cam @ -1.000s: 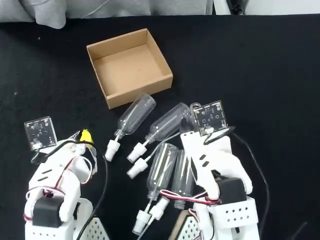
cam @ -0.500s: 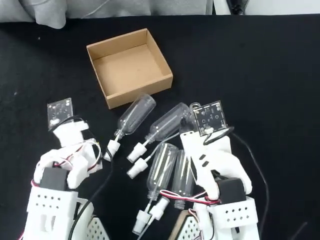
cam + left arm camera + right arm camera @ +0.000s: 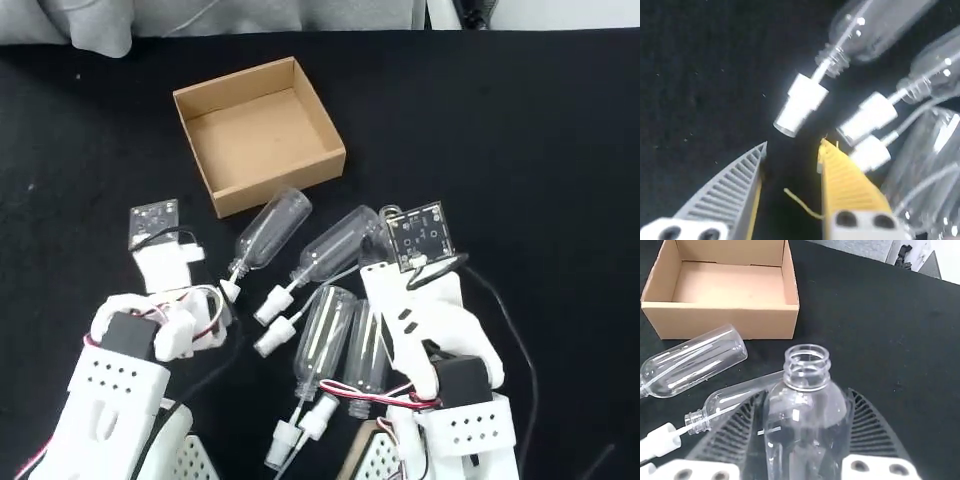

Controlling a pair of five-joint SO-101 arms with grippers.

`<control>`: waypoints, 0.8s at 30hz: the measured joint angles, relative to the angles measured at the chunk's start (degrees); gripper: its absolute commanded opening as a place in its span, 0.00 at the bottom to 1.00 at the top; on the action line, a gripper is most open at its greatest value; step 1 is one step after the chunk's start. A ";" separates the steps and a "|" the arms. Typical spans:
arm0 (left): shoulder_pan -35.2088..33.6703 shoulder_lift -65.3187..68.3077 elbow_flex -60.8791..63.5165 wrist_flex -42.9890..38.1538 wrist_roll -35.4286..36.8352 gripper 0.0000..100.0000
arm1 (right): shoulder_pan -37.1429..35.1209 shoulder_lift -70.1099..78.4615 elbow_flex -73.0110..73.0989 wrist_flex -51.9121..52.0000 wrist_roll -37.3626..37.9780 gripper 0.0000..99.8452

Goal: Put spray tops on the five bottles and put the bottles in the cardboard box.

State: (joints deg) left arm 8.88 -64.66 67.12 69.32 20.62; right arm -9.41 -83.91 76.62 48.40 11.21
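1. Right now your left hand (image 3: 792,150) is spread apart and holds nothing, with a grey finger on one side and a yellow finger (image 3: 842,175) on the other.
2. A white spray top (image 3: 800,102) lies on the black worktop (image 3: 520,130) just beyond that hand's tips and is not touching them.
3. The spray top's thin tube runs into the neck of a lying bottle (image 3: 875,20), so the cap sits off the neck rather than seated on it.
4. Two more white caps (image 3: 867,117) lie close beside the yellow finger, one with its tube leading into another clear bottle, the other with its tube lying loose between bottles.
5. Your right hand (image 3: 805,392) is clamped on an open-necked bottle (image 3: 805,415), with one dark finger against each side of its body.
6. In the high view, the cardboard box (image 3: 280,185) sits in the upper left of the frame with its open side up, apart from both hands.
7. In that same view, four clear bottles lie in the middle of the frame between your two arms. Two are just below the box and two are lower down, against the right arm.
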 measured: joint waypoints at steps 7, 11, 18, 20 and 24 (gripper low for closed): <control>9.67 4.66 -4.84 2.99 0.35 0.15 | 4.57 0.00 0.00 0.00 -0.97 0.15; 15.65 8.62 -6.95 3.16 0.35 0.15 | 8.35 0.00 0.00 0.00 -3.25 0.15; 25.32 12.57 -9.93 3.16 3.69 0.15 | 11.60 0.00 0.00 -1.58 -3.60 0.15; 28.31 12.75 -10.20 3.16 4.13 0.15 | 11.69 0.00 0.00 -1.67 -3.60 0.15; 33.93 12.75 -10.37 3.16 6.59 0.15 | 12.40 0.00 0.00 -2.73 -3.60 0.15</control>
State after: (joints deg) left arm 42.81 -51.91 56.75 72.48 27.21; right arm 2.99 -83.91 76.62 45.67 7.60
